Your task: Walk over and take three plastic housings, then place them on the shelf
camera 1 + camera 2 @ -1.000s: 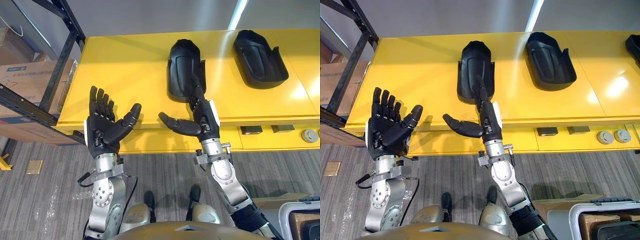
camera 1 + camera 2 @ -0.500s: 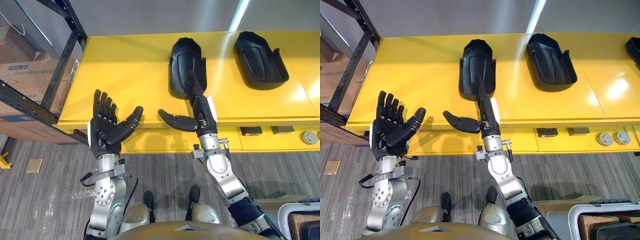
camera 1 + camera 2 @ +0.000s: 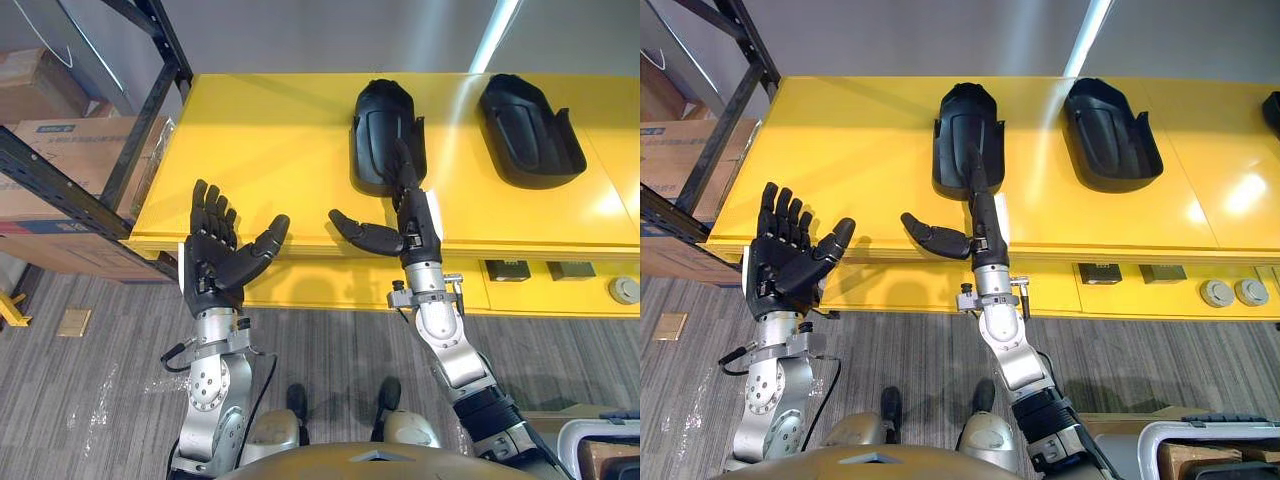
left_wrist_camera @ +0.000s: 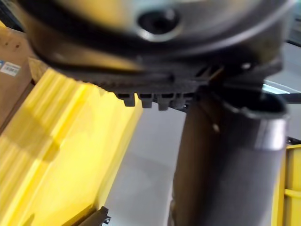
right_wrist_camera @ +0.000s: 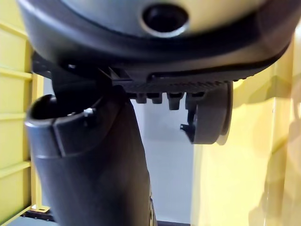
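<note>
The nearest plastic housing (image 3: 385, 135) lies flat on the yellow shelf (image 3: 260, 150), its dark shell running away from the robot. A second housing (image 3: 530, 130) sits well apart to its right, and a third housing (image 3: 1272, 105) just peeks in at the shelf's far right edge.

The right hand (image 3: 412, 222) is stretched out over the near end of the nearest housing, fingers straight and thumb spread wide to the side. It is not closed on anything, and whether its fingertips touch the shell I cannot tell. The left hand (image 3: 215, 262) hangs short of the shelf's front edge, palm inward and fingers spread, holding nothing.

To the left stands the shelf's black frame (image 3: 140, 130), with a cardboard box (image 3: 60, 150) behind it.

By my reckoning the job is all but done: all three housings are on the shelf, so every pickup and every placing is behind me.

The box carries a white label (image 4: 9, 68) and some blue print, too small to make out.
</note>
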